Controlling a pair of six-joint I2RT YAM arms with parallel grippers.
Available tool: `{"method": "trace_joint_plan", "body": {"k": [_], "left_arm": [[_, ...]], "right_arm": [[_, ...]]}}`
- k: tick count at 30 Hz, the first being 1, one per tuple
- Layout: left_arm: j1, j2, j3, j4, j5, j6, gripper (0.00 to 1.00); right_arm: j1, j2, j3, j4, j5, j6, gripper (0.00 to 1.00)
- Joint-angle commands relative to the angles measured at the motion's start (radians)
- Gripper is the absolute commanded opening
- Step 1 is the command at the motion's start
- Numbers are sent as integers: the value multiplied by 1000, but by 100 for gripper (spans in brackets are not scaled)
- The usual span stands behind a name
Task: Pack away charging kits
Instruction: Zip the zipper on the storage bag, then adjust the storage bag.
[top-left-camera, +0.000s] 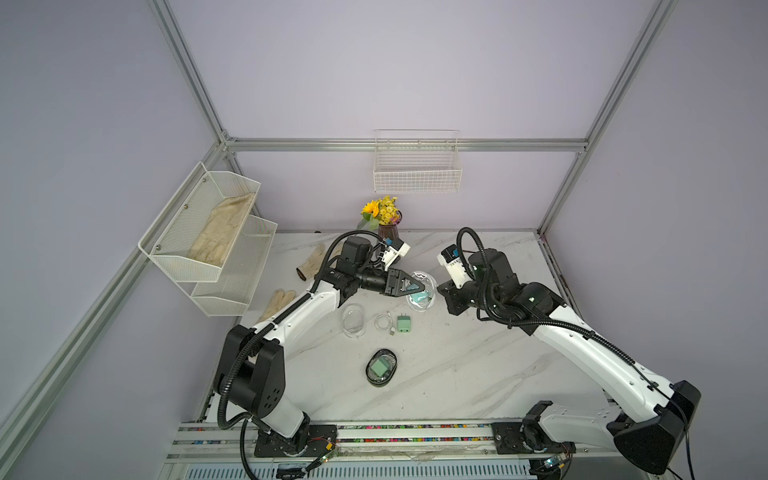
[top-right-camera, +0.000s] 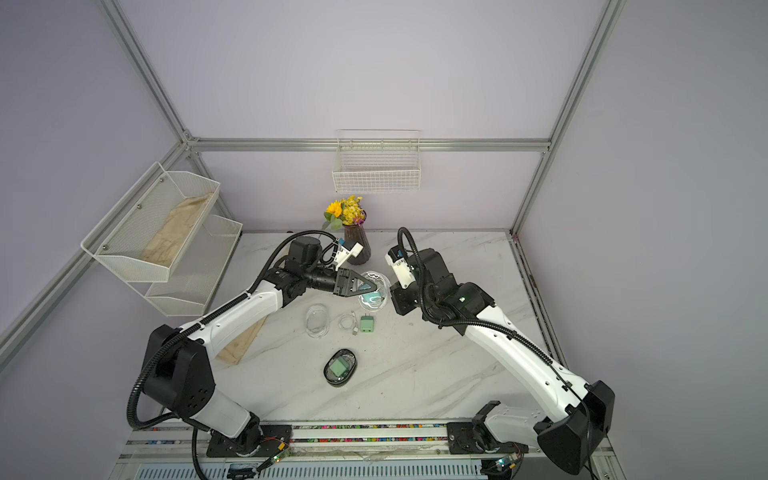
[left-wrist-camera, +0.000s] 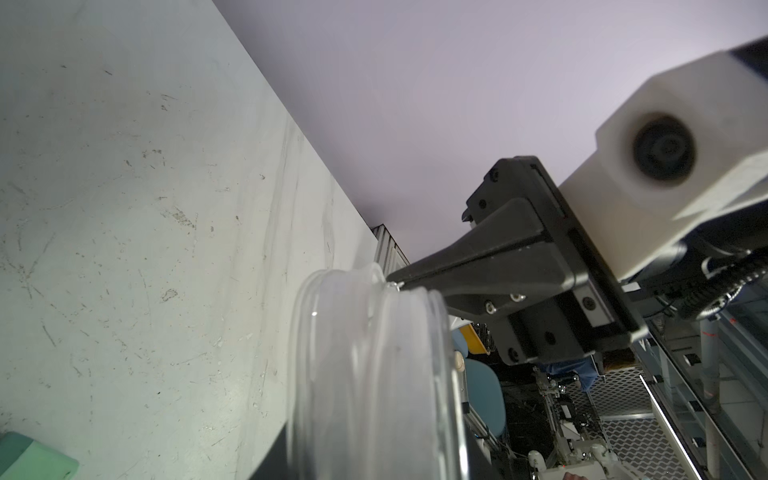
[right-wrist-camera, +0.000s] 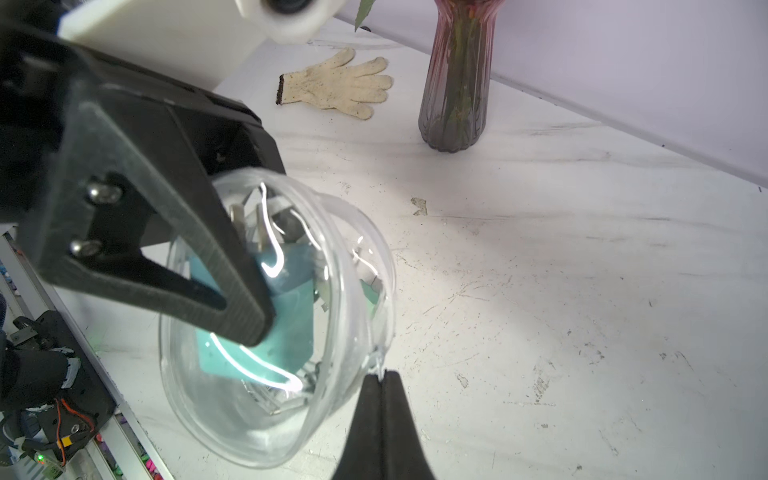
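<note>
Two clear oval cases sit on the marble worktop (top-left-camera: 457, 365) in both top views. Toward twelve o'clock from its middle, the held case (top-left-camera: 424, 305) hangs partly open between the two arms, with the teal-blue adapter (right-wrist-camera: 291, 320) and a thin white cable (right-wrist-camera: 272, 249) inside it. The left tool (top-left-camera: 423, 287) reaches in from nine o'clock, its jaws partly spread and clamped on the case. The right tool (right-wrist-camera: 380, 376) comes from three o'clock, jaws pressed together, pinching a small tab on the case's rim. At six o'clock from this case lies a loose mint green adapter (top-left-camera: 403, 323). Just beside it at nine o'clock is a coiled white cable (top-left-camera: 384, 322), and further toward nine o'clock is the empty case (top-left-camera: 353, 320). Nearer six o'clock, the dark-rimmed case (top-left-camera: 370, 376) holds a second mint green adapter (top-left-camera: 380, 367). A vase (top-left-camera: 388, 230) of yellow flowers stands at eleven o'clock from the held case.
</note>
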Motion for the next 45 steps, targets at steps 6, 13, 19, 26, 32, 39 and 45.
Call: {"method": "trace_joint_plan", "body": {"k": [6, 13, 19, 26, 32, 39, 45], "left_arm": [[-91, -24, -65, -215, 97, 183, 0], [-132, -22, -35, -296, 59, 258, 0], [-134, -9, 40, -395, 40, 338, 0], [-163, -1, 106, -467, 15, 383, 0], [-185, -22, 155, -505, -24, 391, 0], [-214, -28, 183, -505, -32, 372, 0], [-221, -27, 205, -503, -41, 359, 0]], "right_arm": [[-21, 47, 115, 163, -21, -58, 0], [-21, 45, 124, 162, -26, -35, 0], [-35, -39, 67, 55, -34, 59, 51], [-226, -155, -28, 52, -466, 145, 89], [-235, -205, -221, 163, -688, 252, 92], [-234, -297, -409, 343, -795, 369, 90], [-234, -298, -492, 397, -890, 395, 69]]}}
